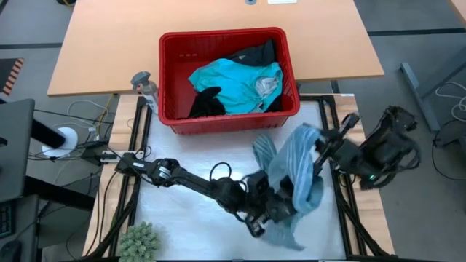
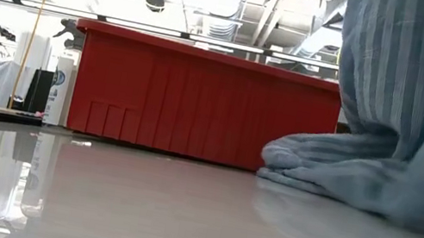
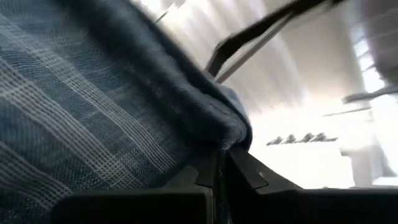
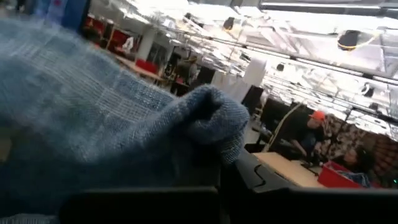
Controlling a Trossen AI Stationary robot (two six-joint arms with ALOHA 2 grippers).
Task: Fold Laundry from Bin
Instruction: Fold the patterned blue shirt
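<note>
Sitting at the far left, beside the bin's left wall: a small grey bottle (image 1: 145,85), clear of the work. Resting across the far edge of the white surface (image 1: 182,225): the red bin (image 1: 175,73), keeping the bright turquoise garment (image 1: 237,84) and the black garments (image 1: 207,103) waiting inside, apparently for later turns. Lying near the left corner: a green spiky ball (image 1: 138,240), untouched. Reaching low and long across the surface from the left: the left arm, stretched almost flat, its left gripper (image 1: 273,211) buried under the striped cloth; in the wrist view its fingers (image 3: 205,177) appearing pinched narrow on a fold of the fabric. Hanging right of centre: the blue-grey striped garment (image 1: 295,175), lifted out of the bin and held up between both arms, probably to open it out before laying it flat; its lower part pooling on the surface in the low view. Coming in from the right: the right arm, bent at the elbow and angled toward the cloth, its right gripper (image 1: 320,149) closed on an upper bunch of the same garment, holding it high.
</note>
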